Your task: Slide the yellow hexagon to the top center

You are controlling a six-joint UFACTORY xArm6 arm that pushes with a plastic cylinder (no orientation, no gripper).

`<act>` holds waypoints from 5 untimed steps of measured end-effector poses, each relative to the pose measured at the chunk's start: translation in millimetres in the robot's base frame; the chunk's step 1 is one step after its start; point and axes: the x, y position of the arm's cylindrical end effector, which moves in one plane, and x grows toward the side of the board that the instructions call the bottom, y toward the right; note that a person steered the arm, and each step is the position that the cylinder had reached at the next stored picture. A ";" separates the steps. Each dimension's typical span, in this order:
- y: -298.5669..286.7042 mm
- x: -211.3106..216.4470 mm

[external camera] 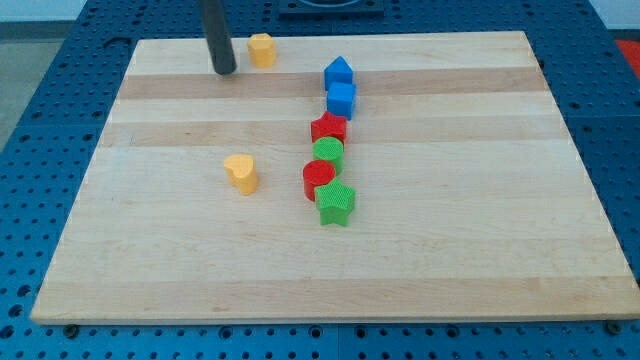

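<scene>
My tip (225, 70) — a bare rod, nothing held — sits just left of the yellow hexagon (262, 49); an off-centre push could spin it off the board (150, 260).

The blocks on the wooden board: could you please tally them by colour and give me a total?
Yellow: 2, the yellow hexagon and the yellow heart
Blue: 2
Red: 2
Green: 2
Total: 8
</scene>
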 end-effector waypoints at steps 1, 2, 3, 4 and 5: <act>4.1 -19.2; 26.4 -24.1; 83.2 -24.0; 133.8 -24.0; 164.8 -27.7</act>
